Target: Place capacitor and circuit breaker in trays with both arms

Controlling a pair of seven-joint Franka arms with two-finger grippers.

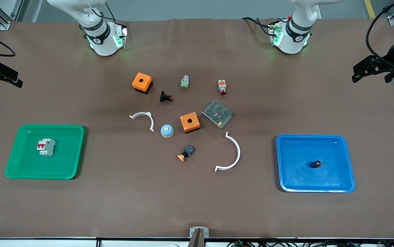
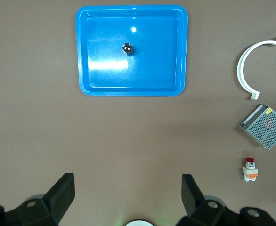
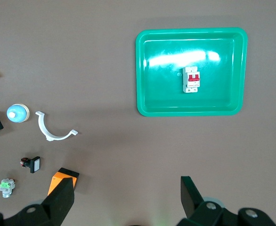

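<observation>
The capacitor [image 1: 316, 164] is a tiny black cylinder lying in the blue tray [image 1: 299, 175] toward the left arm's end of the table. It also shows in the left wrist view [image 2: 127, 48]. The circuit breaker [image 1: 46, 146], white-grey with red levers, lies in the green tray [image 1: 66, 157] toward the right arm's end. It also shows in the right wrist view [image 3: 191, 79]. My left gripper [image 2: 127, 178] is open and empty, high over bare table, away from the blue tray [image 2: 152, 70]. My right gripper [image 3: 126, 181] is open and empty, high over the table, away from the green tray [image 3: 161, 94].
Loose parts lie mid-table between the trays: two orange boxes [image 1: 142, 82] [image 1: 190, 122], a mesh power supply [image 1: 217, 114], two white curved clips [image 1: 150, 120] [image 1: 238, 152], a blue dome button [image 1: 167, 130], a black flanged button [image 1: 165, 97], an orange-capped button [image 1: 186, 153], a white-orange part [image 1: 222, 87].
</observation>
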